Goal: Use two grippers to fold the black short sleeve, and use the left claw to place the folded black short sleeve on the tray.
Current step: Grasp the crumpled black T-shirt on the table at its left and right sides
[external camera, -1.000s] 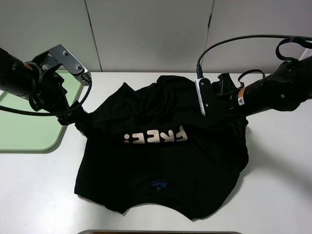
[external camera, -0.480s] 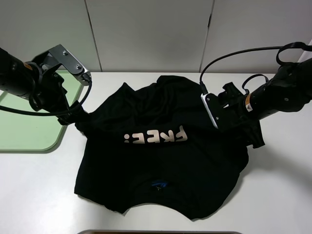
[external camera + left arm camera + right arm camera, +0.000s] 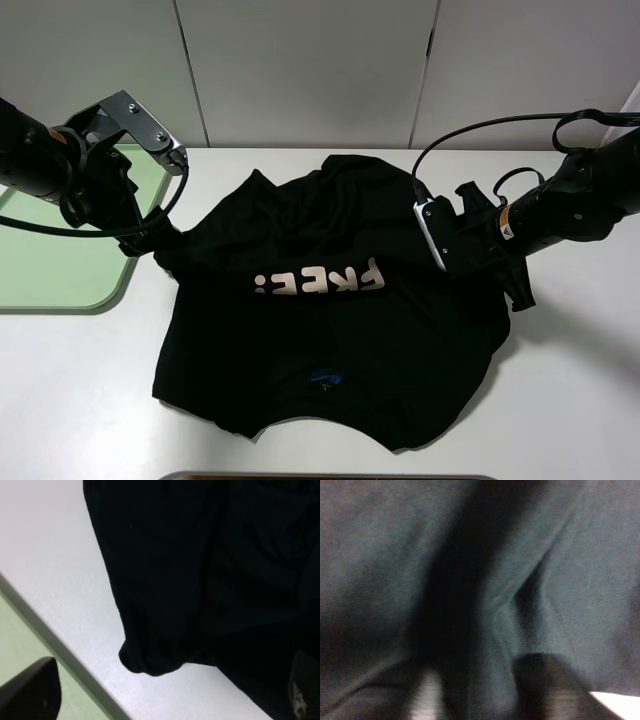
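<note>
The black short sleeve point(image 3: 330, 330) lies spread on the white table with its "FREE!" lettering point(image 3: 320, 280) facing up. My left gripper point(image 3: 150, 243) hovers high over the shirt's left sleeve. In the left wrist view it point(image 3: 172, 682) is open, fingers wide apart, with the rounded sleeve end point(image 3: 150, 652) between them and untouched. My right gripper point(image 3: 470, 262) is closing just above the cloth at the shirt's right shoulder. The right wrist view shows blurred black folds point(image 3: 490, 605) and its two fingertips, apart, at the bottom edge. The pale green tray point(image 3: 50, 270) lies at the far left.
The tray's rim point(image 3: 15, 650) runs close beside the left gripper. A white box point(image 3: 432, 232) sits on the right wrist. A light wall stands just behind the table. Bare white tabletop point(image 3: 570, 400) shows in front of and to the right of the shirt.
The right arm has swung down and to the right from farther back to just above the shirt's right shoulder. The left arm and the shirt's left side have not moved.
</note>
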{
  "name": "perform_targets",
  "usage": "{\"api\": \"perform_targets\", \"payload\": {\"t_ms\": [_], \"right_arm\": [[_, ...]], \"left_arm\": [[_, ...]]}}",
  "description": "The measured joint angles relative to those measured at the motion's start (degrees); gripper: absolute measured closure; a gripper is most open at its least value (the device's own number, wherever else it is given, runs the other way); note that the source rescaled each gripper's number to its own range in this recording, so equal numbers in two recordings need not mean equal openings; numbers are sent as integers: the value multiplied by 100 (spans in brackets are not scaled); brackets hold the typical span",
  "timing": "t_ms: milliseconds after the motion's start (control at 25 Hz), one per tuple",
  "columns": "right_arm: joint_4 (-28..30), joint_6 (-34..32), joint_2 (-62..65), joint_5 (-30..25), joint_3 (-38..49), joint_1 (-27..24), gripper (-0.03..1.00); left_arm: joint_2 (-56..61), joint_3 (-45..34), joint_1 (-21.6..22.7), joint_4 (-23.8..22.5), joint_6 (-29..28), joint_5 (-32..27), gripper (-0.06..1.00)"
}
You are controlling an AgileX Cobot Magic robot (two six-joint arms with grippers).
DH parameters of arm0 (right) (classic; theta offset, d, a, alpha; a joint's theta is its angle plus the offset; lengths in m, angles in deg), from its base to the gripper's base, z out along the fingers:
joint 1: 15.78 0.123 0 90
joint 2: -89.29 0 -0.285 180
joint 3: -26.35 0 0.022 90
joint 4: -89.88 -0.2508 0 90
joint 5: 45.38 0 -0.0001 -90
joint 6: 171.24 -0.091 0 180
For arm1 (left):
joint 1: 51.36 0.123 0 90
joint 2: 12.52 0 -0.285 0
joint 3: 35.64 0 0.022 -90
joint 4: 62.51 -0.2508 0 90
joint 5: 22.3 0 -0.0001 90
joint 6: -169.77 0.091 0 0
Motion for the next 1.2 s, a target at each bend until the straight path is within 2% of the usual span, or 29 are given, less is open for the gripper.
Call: {"api": "perform_targets", "payload": {"t_ms": [40, 80, 120, 160, 360, 520, 680, 840, 1200], "right_arm": [[0, -20, 0, -54, 0, 0, 71], [0, -47, 0, -107, 0, 0, 84], [0, -62, 0, -172, 0, 0, 94], [0, -70, 0, -218, 0, 0, 97], [0, -70, 0, -379, 0, 0, 97], [0, -70, 0, -392, 0, 0, 97], [0, -70, 0, -393, 0, 0, 97], [0, -70, 0, -393, 0, 0, 97], [0, -260, 0, -393, 0, 0, 97]], "left_arm": [[0, 0, 0, 0, 0, 0, 4], [0, 0, 0, 0, 0, 5, 4], [0, 0, 0, 0, 0, 9, 4], [0, 0, 0, 0, 0, 12, 4], [0, 0, -49, 0, 0, 16, 4], [0, 0, -355, 0, 29, 6, 4], [0, 0, -597, 0, 397, 23, 4], [-125, 55, -617, 0, 629, -12, 4], [-1283, 1114, -617, -19, 635, -725, 4]]}}
